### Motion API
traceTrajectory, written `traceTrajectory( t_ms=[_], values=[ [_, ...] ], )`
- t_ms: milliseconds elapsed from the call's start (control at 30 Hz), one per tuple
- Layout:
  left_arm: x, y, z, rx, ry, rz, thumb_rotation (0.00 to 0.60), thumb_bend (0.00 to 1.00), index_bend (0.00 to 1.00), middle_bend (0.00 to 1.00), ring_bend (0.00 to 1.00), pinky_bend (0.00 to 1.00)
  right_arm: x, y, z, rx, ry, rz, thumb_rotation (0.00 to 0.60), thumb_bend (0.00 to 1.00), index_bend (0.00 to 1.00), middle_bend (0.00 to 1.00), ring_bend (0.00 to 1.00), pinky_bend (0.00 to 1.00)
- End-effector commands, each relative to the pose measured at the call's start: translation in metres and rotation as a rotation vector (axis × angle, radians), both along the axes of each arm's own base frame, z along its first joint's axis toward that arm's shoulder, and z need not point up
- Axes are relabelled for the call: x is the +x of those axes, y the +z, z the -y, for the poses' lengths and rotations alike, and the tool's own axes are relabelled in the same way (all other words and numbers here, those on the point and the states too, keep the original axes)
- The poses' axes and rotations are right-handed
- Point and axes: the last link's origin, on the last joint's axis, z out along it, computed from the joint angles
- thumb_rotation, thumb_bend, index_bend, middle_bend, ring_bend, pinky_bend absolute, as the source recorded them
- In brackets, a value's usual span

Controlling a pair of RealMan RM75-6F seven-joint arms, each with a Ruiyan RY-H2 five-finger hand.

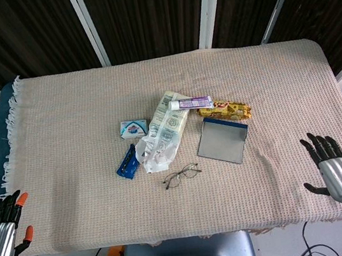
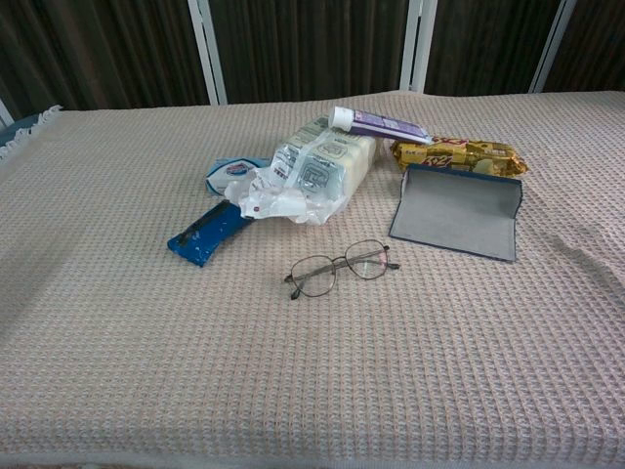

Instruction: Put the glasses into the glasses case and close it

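Waiting at the desk's near corners with fingers spread and holding nothing, the left hand point(image 1: 2, 224) and right hand point(image 1: 334, 165) have yet to reach the glasses point(image 1: 181, 175), lying ahead between them beside the open glasses case point(image 1: 222, 139), likely first pickup.

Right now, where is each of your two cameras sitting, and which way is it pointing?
Head view: sits high, looking steeply down on the cloth-covered table; both my hands show at the near edge, left hand and right hand, each holding nothing.
Chest view: sits lower, looking forward across the table toward the dark curtains; none of my body shows.
Shared: both see the glasses lying folded beside the open glasses case, plus the toothpaste tube and snack packets behind them.
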Motion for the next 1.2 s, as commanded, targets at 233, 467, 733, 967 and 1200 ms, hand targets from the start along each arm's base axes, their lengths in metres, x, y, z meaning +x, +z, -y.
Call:
traceTrajectory(
  t_ms=[233, 467, 733, 967, 1200],
  values=[
    [0.0, 0.0, 0.001, -0.008, -0.003, 0.008, 0.6, 0.45, 0.0, 0.0, 0.0, 0.06, 0.001, -0.01, 0.005, 0.042, 0.021, -0.04, 0.6, 0.26, 0.06, 0.0, 0.0, 0.0],
    [-0.002, 0.002, 0.0, -0.012, 0.001, 0.014, 0.6, 0.45, 0.0, 0.0, 0.0, 0.06, 0.01, -0.04, 0.045, 0.118, 0.153, -0.165, 0.6, 0.42, 0.14, 0.0, 0.0, 0.0],
    [-0.003, 0.007, 0.003, 0.018, 0.007, 0.024, 0.6, 0.45, 0.0, 0.0, 0.0, 0.06, 0.031, -0.068, 0.109, 0.34, 0.164, -0.266, 0.6, 0.61, 0.21, 0.0, 0.0, 0.0],
    [-0.004, 0.008, 0.003, 0.026, 0.01, 0.031, 0.6, 0.45, 0.0, 0.0, 0.0, 0.07, 0.048, -0.078, 0.138, 0.382, 0.158, -0.282, 0.6, 0.66, 0.26, 0.0, 0.0, 0.0],
    [-0.004, 0.01, 0.003, 0.027, 0.009, 0.039, 0.6, 0.45, 0.0, 0.0, 0.0, 0.07, 0.052, -0.088, 0.152, 0.409, 0.149, -0.366, 0.6, 0.67, 0.29, 0.0, 0.0, 0.0]
  ],
)
